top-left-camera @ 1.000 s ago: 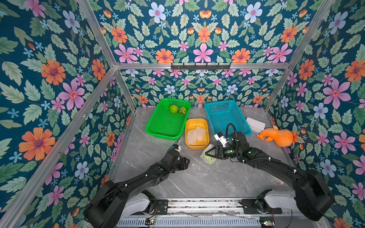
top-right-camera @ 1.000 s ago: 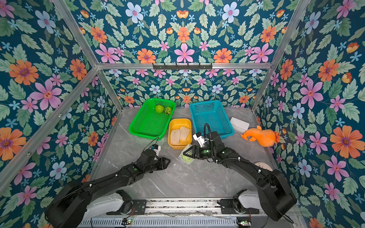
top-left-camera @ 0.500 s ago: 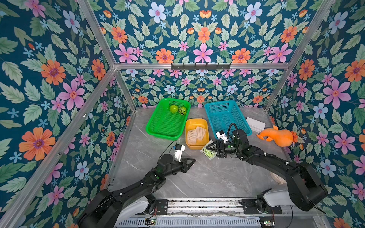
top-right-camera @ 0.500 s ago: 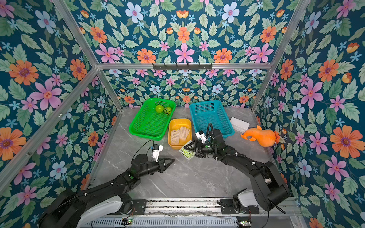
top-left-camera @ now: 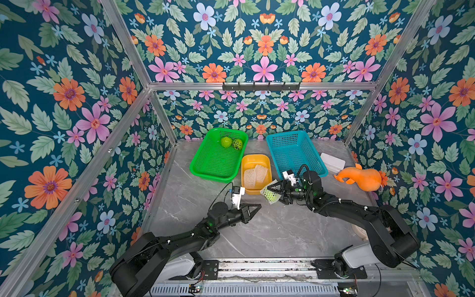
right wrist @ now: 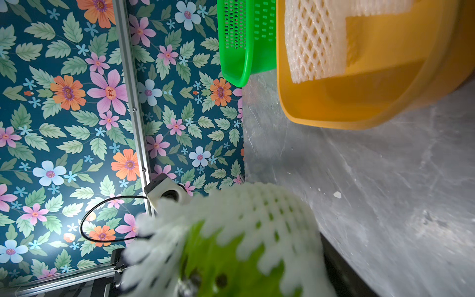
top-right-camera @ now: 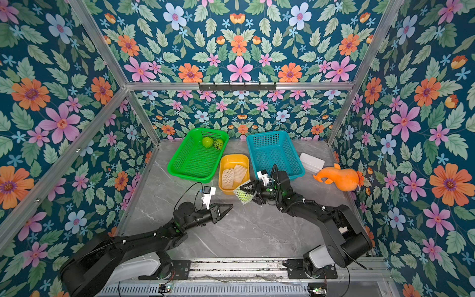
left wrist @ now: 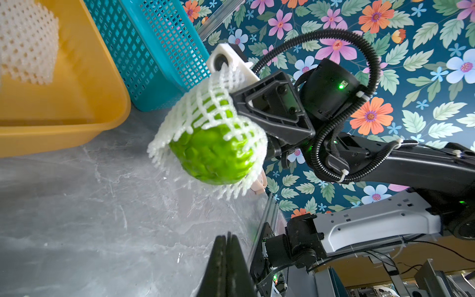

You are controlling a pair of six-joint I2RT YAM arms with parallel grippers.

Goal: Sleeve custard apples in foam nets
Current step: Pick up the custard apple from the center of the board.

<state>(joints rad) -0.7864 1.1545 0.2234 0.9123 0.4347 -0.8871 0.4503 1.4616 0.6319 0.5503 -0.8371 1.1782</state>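
The right tool (top-left-camera: 276, 190) is clamping a custard apple (left wrist: 213, 156) that is sitting halfway inside a foam net (left wrist: 205, 110), holding it over the bench (top-left-camera: 282, 231) just in front of the yellow tub (top-left-camera: 242, 168). The left tool (top-left-camera: 258, 205), its jaws pressing together on nothing, is pointing at that fruit from a short way off, and the net's flared mouth and the bare green end are facing it. With the tube's long axis running roughly tool to tool, the left arm is looking best placed to pull the rim over the bare end.
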